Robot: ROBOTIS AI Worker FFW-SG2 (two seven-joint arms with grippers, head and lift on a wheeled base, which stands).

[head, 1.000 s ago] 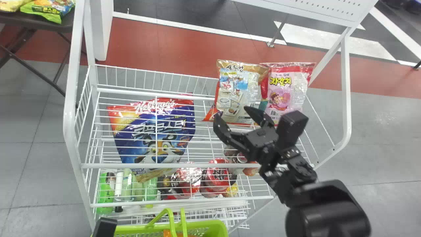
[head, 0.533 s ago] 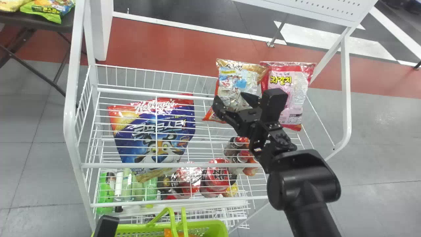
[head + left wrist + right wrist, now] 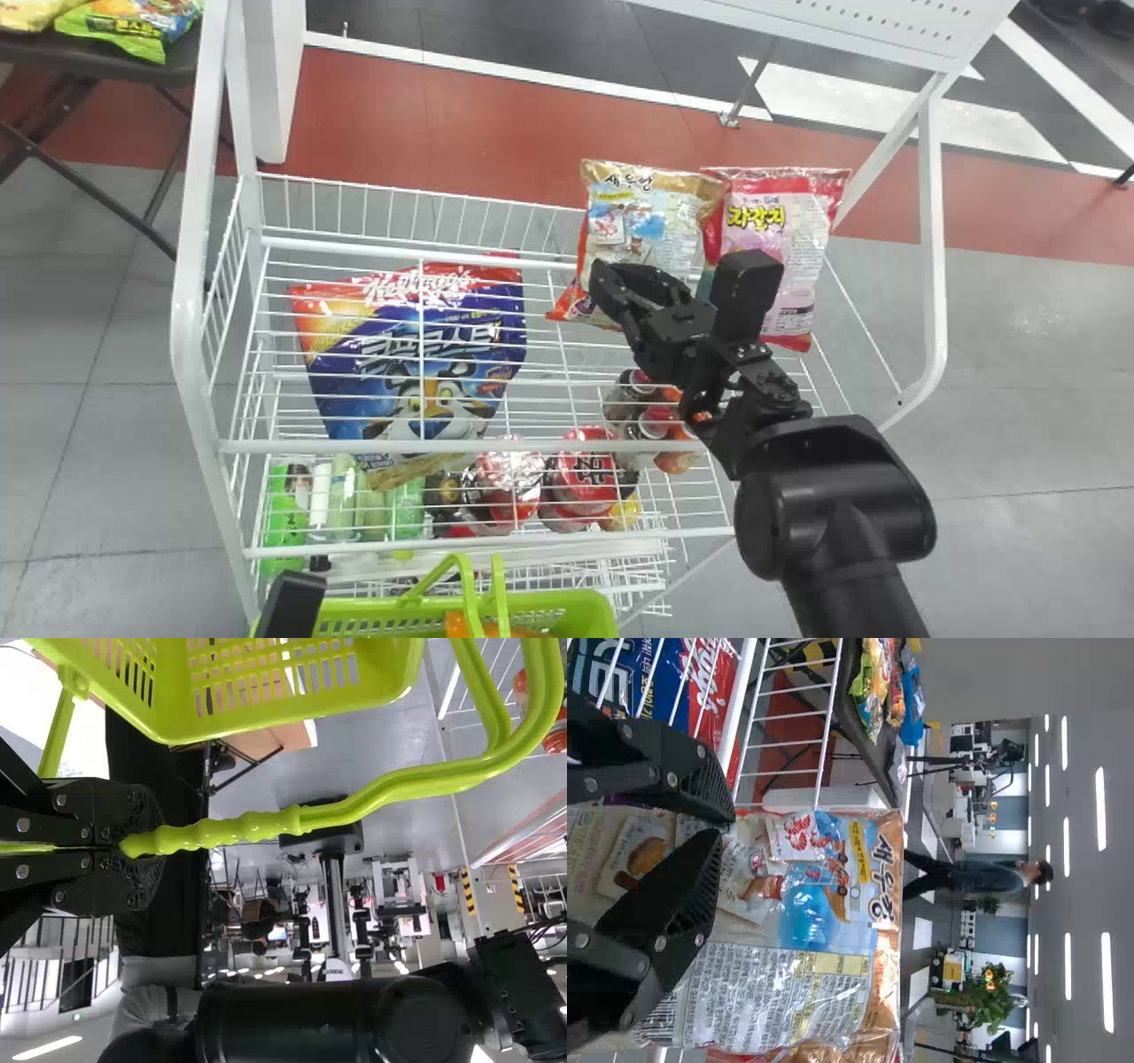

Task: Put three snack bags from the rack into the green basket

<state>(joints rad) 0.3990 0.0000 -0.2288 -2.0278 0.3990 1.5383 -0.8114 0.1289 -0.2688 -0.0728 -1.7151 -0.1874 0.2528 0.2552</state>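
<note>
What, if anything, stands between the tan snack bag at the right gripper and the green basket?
In the head view, the rack's white front rail crosses the way from the tan snack bag to the green basket, whose raised handles stand over its opening.

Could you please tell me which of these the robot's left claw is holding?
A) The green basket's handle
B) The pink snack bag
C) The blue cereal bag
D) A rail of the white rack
A: the left wrist view shows the handle of the green basket clamped in the left claw.
</note>
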